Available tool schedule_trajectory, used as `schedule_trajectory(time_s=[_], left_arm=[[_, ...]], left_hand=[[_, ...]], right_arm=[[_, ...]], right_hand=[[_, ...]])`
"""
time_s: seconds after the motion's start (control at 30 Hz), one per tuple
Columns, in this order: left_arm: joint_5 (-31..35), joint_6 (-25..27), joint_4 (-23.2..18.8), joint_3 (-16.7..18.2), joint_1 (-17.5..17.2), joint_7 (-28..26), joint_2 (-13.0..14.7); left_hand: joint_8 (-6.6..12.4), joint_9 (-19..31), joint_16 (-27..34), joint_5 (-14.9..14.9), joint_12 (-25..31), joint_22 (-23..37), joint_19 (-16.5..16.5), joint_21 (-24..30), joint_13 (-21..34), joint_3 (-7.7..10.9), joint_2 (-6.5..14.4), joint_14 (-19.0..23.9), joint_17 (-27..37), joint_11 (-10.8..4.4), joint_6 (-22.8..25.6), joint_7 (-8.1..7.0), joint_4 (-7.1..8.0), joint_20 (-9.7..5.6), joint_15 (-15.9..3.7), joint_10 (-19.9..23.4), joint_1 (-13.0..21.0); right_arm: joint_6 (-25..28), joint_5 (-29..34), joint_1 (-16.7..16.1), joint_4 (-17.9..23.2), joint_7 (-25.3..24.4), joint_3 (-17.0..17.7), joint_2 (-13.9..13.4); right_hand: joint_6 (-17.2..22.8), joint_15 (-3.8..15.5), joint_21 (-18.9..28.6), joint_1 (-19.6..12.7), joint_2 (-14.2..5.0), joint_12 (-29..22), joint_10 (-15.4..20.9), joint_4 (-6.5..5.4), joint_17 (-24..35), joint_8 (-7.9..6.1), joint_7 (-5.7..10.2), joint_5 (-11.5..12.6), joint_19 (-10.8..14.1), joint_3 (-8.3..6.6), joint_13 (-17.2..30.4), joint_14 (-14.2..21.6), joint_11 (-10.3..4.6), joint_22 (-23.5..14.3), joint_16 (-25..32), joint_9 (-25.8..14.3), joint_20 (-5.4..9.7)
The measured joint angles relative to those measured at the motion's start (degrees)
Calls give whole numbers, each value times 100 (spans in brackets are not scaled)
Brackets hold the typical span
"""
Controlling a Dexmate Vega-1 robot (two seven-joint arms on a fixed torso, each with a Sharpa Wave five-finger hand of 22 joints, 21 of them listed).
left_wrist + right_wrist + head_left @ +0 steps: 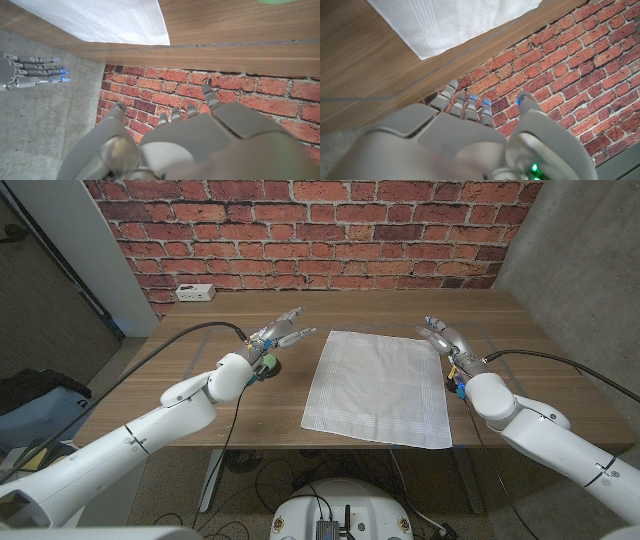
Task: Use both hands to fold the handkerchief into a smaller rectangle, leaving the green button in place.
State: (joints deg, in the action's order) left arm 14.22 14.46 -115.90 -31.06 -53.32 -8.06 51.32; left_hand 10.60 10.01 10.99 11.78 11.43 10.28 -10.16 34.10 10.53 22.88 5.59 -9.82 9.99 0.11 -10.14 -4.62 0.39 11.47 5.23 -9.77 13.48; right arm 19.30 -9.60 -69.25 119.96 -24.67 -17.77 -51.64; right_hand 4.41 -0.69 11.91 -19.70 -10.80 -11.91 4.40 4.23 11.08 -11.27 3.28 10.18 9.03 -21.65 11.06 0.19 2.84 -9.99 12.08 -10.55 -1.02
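Observation:
The white handkerchief (380, 388) lies spread flat in the middle of the wooden table (200, 395). My left hand (278, 335) hovers just left of the cloth's far left corner, fingers apart and holding nothing. The green button (268, 363) sits on the table under that wrist, partly hidden, clear of the cloth. My right hand (445, 338) is at the cloth's far right corner, fingers extended and empty. The left wrist view shows a handkerchief (100, 20) corner, a sliver of the green button (275, 1), my left hand (190, 145) and my right hand (35, 72). The right wrist view shows the handkerchief (455, 20) beyond my right hand (470, 140).
A white power strip (194, 292) lies at the table's back left, against the brick wall (320, 230). Black cables run along both arms. Bare wood shows on either side of the cloth and along the back edge.

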Motion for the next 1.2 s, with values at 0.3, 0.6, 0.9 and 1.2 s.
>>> schedule_trajectory(time_s=[0.3,0.6,0.9,1.2], left_arm=[[219,176,-312,-9,-113,175,136],[399,289,-580,-9,-255,293,250],[514,322,-739,4,-360,400,319],[631,391,-908,11,-466,547,393]], left_hand=[[0,0,0,-35,0,-1,0,0,0,17,2,0,0,0,23,23,-17,0,0,0,-2],[-1,0,1,-35,0,-1,0,0,0,16,2,0,0,0,22,22,-64,-1,0,0,58],[-1,0,-19,-34,0,-1,0,0,-1,-8,0,0,0,0,22,22,-87,-1,-1,0,60],[-1,0,-19,-34,0,-1,1,-22,-1,6,-44,0,-1,0,22,22,-121,-1,-1,0,103]], right_arm=[[540,222,-238,451,-147,44,-151],[1020,436,-487,864,-263,94,-297],[1374,577,-650,1181,-270,101,-461],[1795,699,-779,1498,-140,100,-705]], right_hand=[[31,1,0,-54,-8,0,52,-23,0,0,31,0,31,-22,0,2,-7,0,22,0,-31],[82,30,0,-54,-8,0,104,-21,0,0,41,0,30,-67,0,32,-18,0,21,1,-31],[144,60,0,-106,0,0,124,-44,-1,0,40,0,62,-90,0,63,3,0,43,1,-63],[144,66,0,-106,0,0,145,-68,-1,0,40,0,92,-114,0,68,-18,0,43,1,-32]])
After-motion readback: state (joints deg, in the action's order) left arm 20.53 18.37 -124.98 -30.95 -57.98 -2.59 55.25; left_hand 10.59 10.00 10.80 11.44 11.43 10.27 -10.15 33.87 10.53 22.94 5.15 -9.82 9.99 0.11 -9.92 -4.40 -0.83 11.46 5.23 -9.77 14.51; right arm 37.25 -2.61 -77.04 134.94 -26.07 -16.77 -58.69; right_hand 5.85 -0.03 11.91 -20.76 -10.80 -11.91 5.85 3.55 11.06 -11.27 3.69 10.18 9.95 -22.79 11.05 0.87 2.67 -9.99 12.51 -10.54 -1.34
